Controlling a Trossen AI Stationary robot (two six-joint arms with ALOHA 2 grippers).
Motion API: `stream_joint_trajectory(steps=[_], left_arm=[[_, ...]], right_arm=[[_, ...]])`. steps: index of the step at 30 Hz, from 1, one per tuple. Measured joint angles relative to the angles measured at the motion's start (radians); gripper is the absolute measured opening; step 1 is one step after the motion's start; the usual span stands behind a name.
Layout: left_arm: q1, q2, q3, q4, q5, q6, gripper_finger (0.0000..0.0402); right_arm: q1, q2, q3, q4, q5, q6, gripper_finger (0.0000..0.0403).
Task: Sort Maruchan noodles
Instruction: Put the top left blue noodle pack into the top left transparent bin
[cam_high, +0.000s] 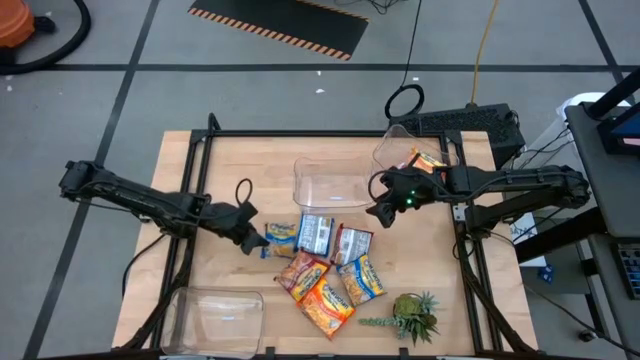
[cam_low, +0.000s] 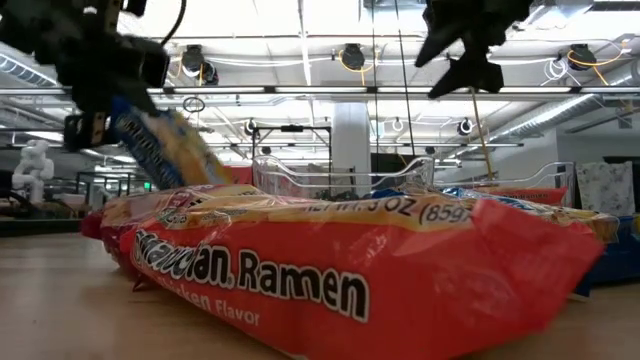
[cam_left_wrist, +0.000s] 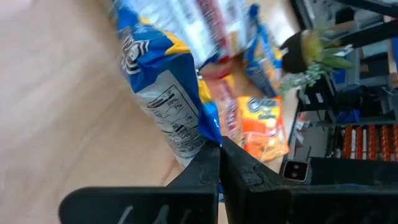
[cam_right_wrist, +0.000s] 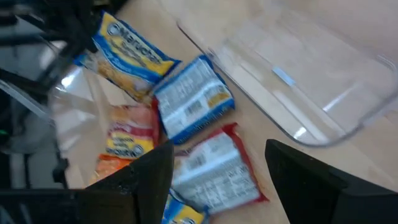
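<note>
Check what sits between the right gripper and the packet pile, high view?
Only bare table: the open right gripper hangs beside the middle clear bin, packet pile below it, in the high view.

- The wooden table (cam_high: 220, 180) is a pale butcher-block top with a dark frame around it.
- A loose heap of ramen packets (cam_high: 325, 265) lies near the middle, toward the near edge (orange-yellow, blue-and-yellow and red-brown wrappers, some overlapping).
- A clear plastic bin (cam_high: 330, 185) sits just beyond the heap, toward the far side.
- A second clear bin (cam_high: 215, 312) rests at the near left corner.
- A third clear bin (cam_high: 405, 150) stands at the far right, with an orange packet (cam_high: 428, 161) inside it.
- A small green spiky plant (cam_high: 412, 315) lies at the near right, apart from the packets.
</note>
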Motion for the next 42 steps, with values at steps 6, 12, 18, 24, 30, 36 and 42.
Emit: stream_joint_trajectory(steps=[6, 12, 18, 24, 30, 36, 42], left_arm=[[0.019, 0.0, 0.084, 0.0, -0.015, 0.108, 0.0001], [0.058, 0.0, 0.16, 0.0, -0.015, 0.211, 0.0001], [0.109, 0.0, 0.218, 0.003, -0.001, 0.283, 0.0001], [0.158, 0.0, 0.238, 0.094, 0.052, 0.347, 0.0001], [0.198, 0.0, 0.238, 0.251, 0.059, 0.345, 0.0001], [0.247, 0.0, 0.238, 0.363, 0.06, 0.351, 0.0001], [0.285, 0.0, 0.238, 0.466, 0.092, 0.355, 0.0001]], right_arm=[[0.023, 0.0, 0.0, 0.172, -0.028, 0.022, 0.0247], [0.027, 0.0, 0.0, 0.238, -0.027, 0.071, 0.0247], [0.027, 0.0, 0.0, 0.283, -0.027, 0.108, 0.0247], [0.014, 0.0, 0.0, 0.421, 0.025, 0.119, 0.0247], [-0.038, 0.002, 0.0, 0.503, 0.028, 0.181, 0.0247], [-0.079, 0.004, 0.0, 0.561, 0.026, 0.237, 0.0247], [-0.107, 0.042, 0.0, 0.643, 0.022, 0.35, 0.0247]])
